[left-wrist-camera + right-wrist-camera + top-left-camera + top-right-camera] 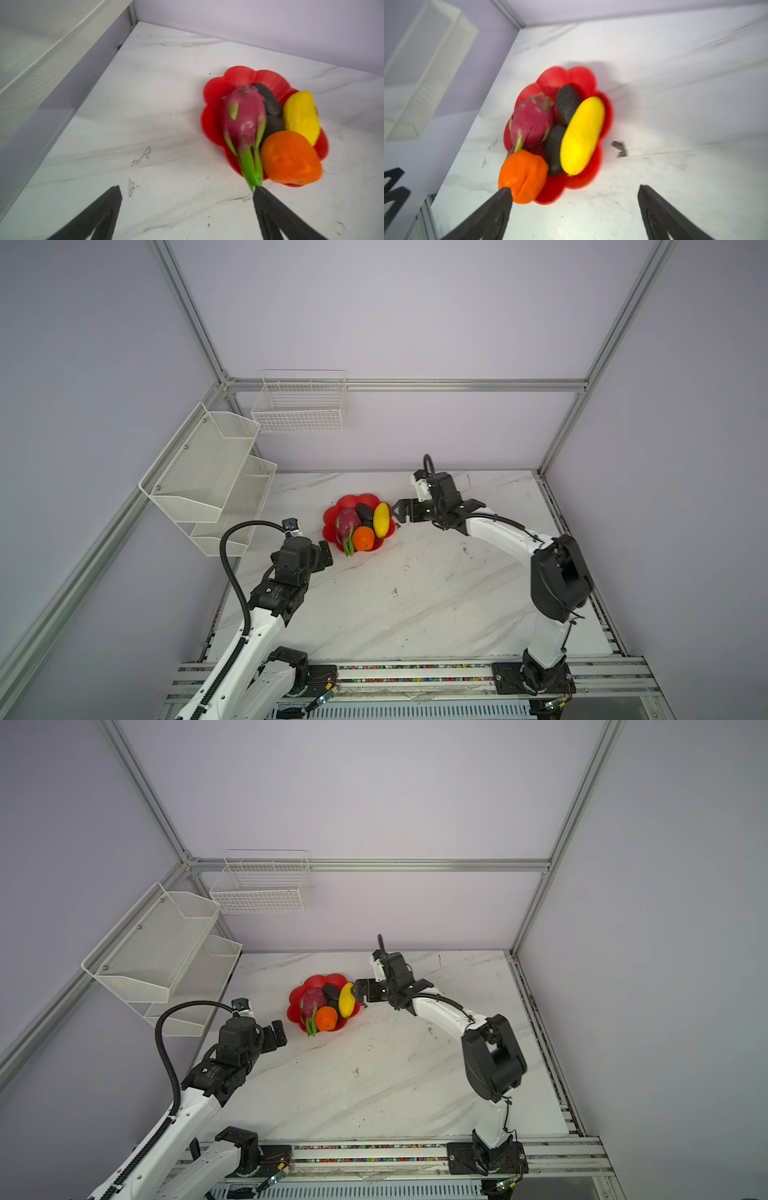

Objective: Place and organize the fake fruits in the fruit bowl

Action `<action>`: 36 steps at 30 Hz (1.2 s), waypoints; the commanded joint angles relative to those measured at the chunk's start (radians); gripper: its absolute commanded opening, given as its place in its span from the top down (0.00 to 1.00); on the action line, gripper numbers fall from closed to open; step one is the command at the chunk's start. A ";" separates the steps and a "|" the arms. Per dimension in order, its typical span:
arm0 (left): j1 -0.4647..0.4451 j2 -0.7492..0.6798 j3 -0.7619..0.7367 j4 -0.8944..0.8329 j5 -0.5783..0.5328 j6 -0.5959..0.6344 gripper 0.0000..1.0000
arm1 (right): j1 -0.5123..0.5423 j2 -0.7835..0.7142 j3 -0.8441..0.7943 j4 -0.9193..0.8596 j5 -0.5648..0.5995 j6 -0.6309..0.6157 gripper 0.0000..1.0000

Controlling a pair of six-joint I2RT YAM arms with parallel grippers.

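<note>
The fruit bowl (348, 502) already holds the dragon fruit (346, 524) at 9 o'clock, the orange (363, 538) at 6, the mango (381, 520) at 3 and two dark ovals (365, 511) in the middle, while the left tool (186, 188) and right tool (574, 187) gape wide and empty; the fruits look light, hard, slick and roll-prone, best pinched across the waist.

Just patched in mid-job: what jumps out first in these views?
The red flower-shaped fruit bowl stands out at the far middle of the table, piled with dragon fruit, orange, mango and two dark ovals. The left gripper and right gripper flank it, both open and empty.
</note>
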 commanded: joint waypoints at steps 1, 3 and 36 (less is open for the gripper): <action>0.005 -0.030 -0.114 0.179 -0.198 0.002 0.00 | -0.110 -0.243 -0.282 0.267 0.186 -0.088 0.03; 0.004 -0.027 -0.190 0.322 -0.196 0.072 0.00 | -0.123 -0.402 -0.486 0.401 0.380 -0.218 0.03; 0.146 0.754 -0.411 1.743 0.105 0.423 0.00 | -0.419 0.057 -0.888 1.487 0.329 -0.390 0.03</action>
